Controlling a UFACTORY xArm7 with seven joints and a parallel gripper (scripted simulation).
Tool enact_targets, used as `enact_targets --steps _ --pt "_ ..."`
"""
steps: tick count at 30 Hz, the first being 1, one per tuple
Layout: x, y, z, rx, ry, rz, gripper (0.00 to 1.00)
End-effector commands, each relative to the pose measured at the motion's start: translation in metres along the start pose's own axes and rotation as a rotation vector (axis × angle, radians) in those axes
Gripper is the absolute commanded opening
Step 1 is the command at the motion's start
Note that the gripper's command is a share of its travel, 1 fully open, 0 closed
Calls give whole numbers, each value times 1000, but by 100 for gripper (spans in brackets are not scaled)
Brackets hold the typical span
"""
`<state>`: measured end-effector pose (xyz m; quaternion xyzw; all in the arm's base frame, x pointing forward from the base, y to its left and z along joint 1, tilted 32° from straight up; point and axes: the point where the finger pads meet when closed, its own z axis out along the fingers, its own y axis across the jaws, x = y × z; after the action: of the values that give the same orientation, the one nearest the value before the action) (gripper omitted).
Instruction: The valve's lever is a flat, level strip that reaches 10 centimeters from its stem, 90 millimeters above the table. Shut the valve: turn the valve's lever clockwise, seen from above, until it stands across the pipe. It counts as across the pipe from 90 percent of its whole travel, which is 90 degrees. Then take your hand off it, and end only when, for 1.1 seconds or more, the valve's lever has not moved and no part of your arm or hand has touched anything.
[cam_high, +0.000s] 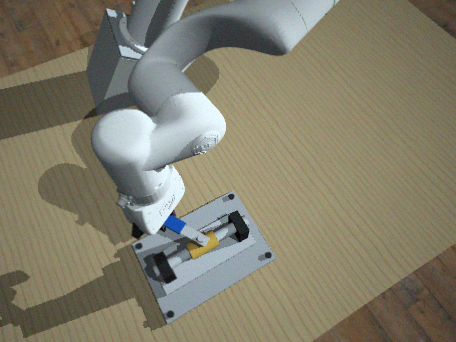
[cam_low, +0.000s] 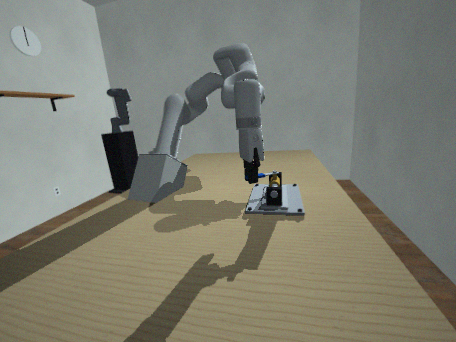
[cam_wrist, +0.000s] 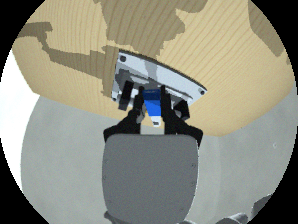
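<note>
— One item: valve's lever (cam_high: 189, 231), rigid flat strip, sitting angled over the pipe (cam_high: 200, 245) on the bench-mounted plate (cam_high: 250, 235).
— Jaws are clenching its blue tip, likely the best leverage point; it is probably pivoting stiffly.

Tan wood-grain table (cam_high: 350, 150), grey valve plate (cam_high: 215, 285), arm's grey base (cam_high: 102, 65)

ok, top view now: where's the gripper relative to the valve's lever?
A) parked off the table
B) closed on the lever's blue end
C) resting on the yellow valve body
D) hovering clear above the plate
B: the gripper is shut on the blue tip of the flat grey lever, which runs out at an angle from the yellow valve body on the grey base plate.
</note>
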<state>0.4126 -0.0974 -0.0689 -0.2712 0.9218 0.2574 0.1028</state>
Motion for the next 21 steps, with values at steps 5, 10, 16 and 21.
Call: enact_targets --steps 5,10,16,21 --pt "0 4 -2 -2 -4 39 0" --pt "0 8 -2 -3 -4 85 0" --pt "0 10 -2 -3 -4 112 0" --pt "-1 12 -2 -3 -4 138 0"
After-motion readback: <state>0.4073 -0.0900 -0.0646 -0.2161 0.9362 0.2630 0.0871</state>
